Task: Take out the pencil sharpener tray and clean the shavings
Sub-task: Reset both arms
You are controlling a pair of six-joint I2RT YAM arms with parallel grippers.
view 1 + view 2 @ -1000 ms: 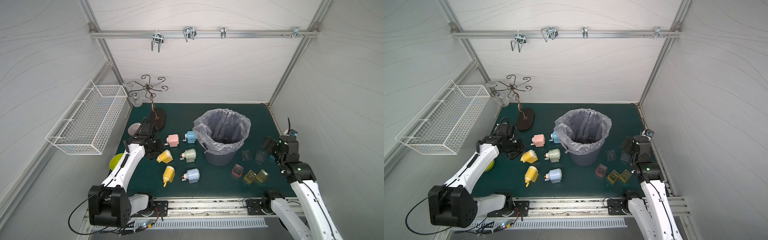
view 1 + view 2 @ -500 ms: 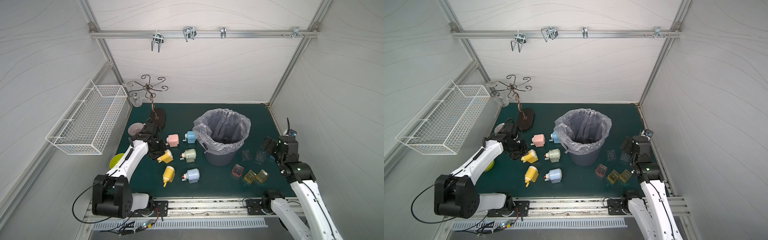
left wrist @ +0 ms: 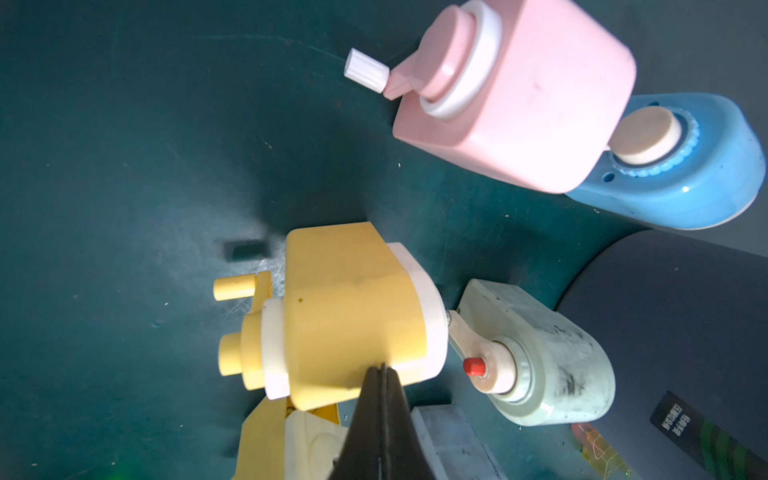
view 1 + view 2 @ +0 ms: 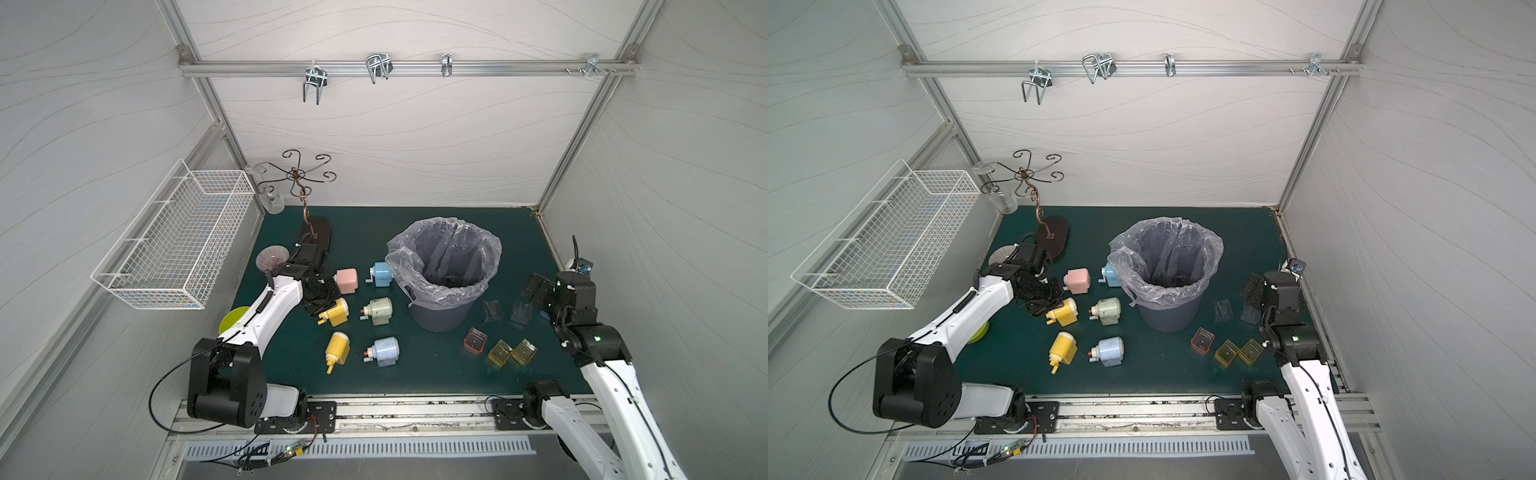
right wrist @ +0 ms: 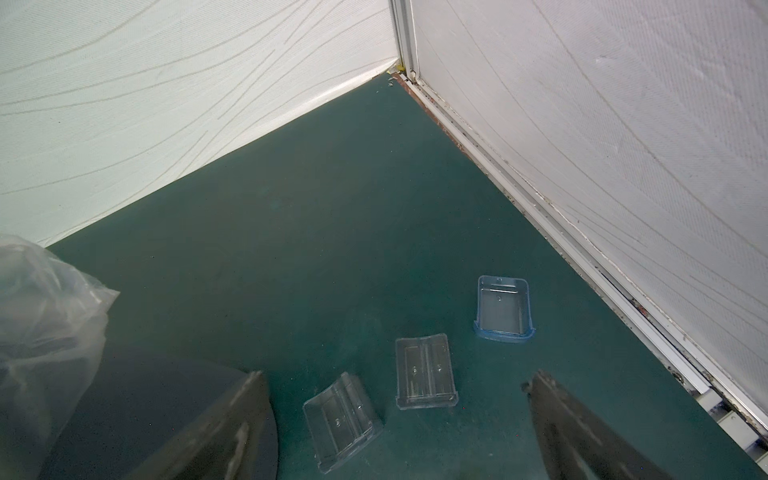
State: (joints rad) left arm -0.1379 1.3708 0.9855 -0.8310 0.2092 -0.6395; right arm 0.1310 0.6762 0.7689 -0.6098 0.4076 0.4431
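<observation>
Your left claw (image 3: 381,369) is sitting pressed together, pinching nothing, with its tips seemingly touching the side of the yellow sharpener (image 3: 353,316). That sharpener is lying on the green surface (image 4: 415,374) among five other sharpeners. Your right claw (image 5: 395,376) is hanging spread wide and empty over two clear trays (image 5: 424,372) and a blue tray (image 5: 503,307) near the right wall.

In a top view, a red tray (image 4: 475,340) and two amber trays (image 4: 500,353) are lying near them, so six loose trays are matching six sharpeners. All of them are looking empty. Dark flecks that seem to be the shavings (image 4: 448,275) are lying at the bottom of the lined bin (image 4: 440,320).

Judging from that, you are nearing the end: pulling and emptying are appearing done. What is remaining is unclear. I cannot tell whether the yellow sharpener is holding a tray of its own, since its tray slot is hidden. If it is, that tray is waiting to be drawn out and tipped into the bin.
</observation>
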